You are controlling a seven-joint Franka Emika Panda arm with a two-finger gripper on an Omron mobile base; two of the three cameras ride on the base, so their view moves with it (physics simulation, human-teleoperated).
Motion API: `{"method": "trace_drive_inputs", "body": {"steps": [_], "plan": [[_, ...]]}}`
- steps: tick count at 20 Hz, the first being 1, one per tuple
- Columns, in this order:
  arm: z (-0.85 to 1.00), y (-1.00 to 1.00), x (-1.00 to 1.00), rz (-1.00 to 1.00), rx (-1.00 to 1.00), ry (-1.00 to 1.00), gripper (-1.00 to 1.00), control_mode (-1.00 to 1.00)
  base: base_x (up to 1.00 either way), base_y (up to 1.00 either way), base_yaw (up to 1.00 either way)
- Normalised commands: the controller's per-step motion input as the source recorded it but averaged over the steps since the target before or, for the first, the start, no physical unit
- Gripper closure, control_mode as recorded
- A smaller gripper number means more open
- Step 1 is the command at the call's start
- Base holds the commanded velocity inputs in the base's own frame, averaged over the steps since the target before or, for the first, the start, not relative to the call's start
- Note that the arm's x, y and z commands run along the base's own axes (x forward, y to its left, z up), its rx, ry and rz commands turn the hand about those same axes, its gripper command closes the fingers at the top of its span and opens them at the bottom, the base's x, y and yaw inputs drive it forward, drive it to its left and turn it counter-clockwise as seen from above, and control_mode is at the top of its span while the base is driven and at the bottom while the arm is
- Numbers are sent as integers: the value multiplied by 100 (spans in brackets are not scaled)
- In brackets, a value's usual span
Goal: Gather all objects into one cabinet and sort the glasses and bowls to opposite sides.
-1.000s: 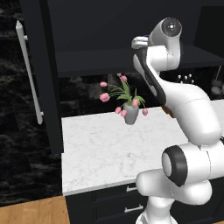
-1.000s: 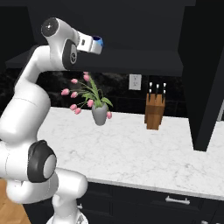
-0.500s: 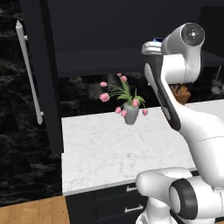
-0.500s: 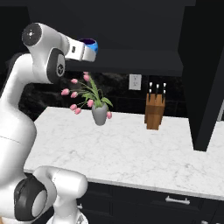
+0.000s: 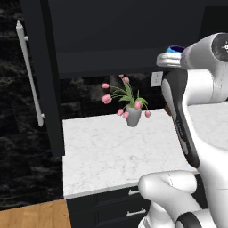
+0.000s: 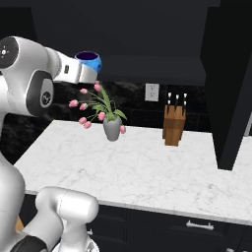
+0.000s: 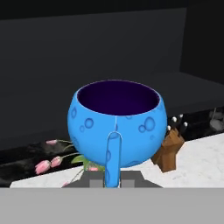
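Blue and spotted, the small mug [image 7: 116,127] with its dark inside sits upright, clamped in the gripper [image 6: 84,70], held high above the white marble bench [image 6: 147,172] and the pink tulip vase [image 6: 112,129], level with the dark cabinet shelf [image 5: 111,62], knife block [image 6: 173,126] to the right

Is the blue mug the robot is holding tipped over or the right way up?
Right way up. The blue mug sits level in the pincer, its round dark opening facing upward.

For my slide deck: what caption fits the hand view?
Gripper carries a small blue mug upright above the marble counter, facing the dark cabinet shelf.
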Motion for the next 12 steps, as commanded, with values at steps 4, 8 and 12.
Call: {"method": "trace_drive_inputs", "body": {"steps": [4, 8, 12], "plan": [[8, 0, -67, 0, 0, 4, 100, -100, 0, 0, 0], [0, 0, -67, 0, -1, 3, 100, -100, 0, 0, 0], [0, -1, -57, 0, 0, 1, 100, -100, 0, 0, 0]]}}
